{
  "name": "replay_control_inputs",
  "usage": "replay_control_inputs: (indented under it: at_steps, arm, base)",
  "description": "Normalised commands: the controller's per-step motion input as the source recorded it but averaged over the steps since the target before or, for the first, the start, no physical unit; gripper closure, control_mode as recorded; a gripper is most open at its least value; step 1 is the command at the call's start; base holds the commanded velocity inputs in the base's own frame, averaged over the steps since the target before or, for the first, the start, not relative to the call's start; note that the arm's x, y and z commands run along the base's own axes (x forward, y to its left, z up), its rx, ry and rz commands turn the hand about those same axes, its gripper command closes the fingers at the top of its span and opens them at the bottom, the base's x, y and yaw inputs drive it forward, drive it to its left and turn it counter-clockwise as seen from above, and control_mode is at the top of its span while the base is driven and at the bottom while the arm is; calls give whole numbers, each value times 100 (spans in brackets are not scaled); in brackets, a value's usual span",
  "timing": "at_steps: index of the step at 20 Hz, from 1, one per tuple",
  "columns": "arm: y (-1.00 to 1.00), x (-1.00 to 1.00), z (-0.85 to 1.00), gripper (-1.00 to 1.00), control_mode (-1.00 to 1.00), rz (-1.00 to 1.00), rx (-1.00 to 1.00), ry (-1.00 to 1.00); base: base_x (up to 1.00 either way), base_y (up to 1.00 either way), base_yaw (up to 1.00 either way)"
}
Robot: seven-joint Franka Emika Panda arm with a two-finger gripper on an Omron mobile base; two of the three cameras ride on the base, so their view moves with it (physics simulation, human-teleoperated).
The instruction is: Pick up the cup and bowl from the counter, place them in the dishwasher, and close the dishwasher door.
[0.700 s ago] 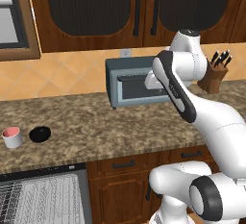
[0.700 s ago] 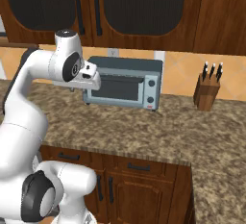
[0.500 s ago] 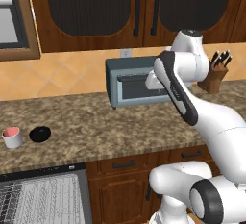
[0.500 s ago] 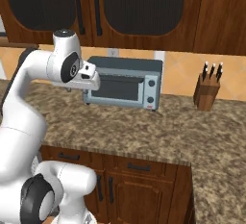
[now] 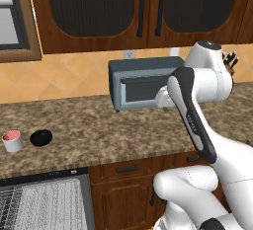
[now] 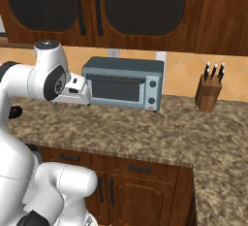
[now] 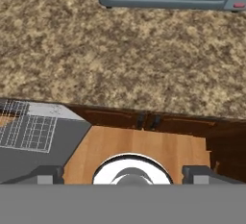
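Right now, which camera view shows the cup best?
The left base view: the cup stands whole and unblocked on the counter beside the bowl. The right base and hand views give no usable look at it.

Cup [image 5: 12,140] just left of bowl [image 5: 41,137] on counter [image 5: 118,130], toaster oven [image 5: 143,82] well right, dishwasher [image 5: 42,202] seemingly open below.

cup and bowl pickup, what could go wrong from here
1. The cup and bowl sit close together near the counter edge, so reaching for one could knock the other off.
2. The arm is up by the toaster oven, far from both; a wide swing left might clip it.
3. The dishwasher rack sits open just below.
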Motion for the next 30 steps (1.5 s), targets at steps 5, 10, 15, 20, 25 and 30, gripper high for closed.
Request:
replay_control_inputs:
  at_steps: [5, 10, 15, 20, 25, 30]
  arm:
    - [16, -21, -8, -100, -100, 5, -2, 0]
    - [0, 0, 0, -100, 100, 0, 0, 0]
    - [0, 0, 0, -100, 100, 0, 0, 0]
    - [0, 0, 0, -100, 100, 0, 0, 0]
    - [0, 0, 0, -100, 100, 0, 0, 0]
    - [0, 0, 0, -100, 100, 0, 0, 0]
  base:
    - [0, 0, 0]
    - [33, -2, 33]
    - [12, -36, 73]
    - [1, -30, 81]
    - [13, -14, 61]
    - [50, -1, 36]
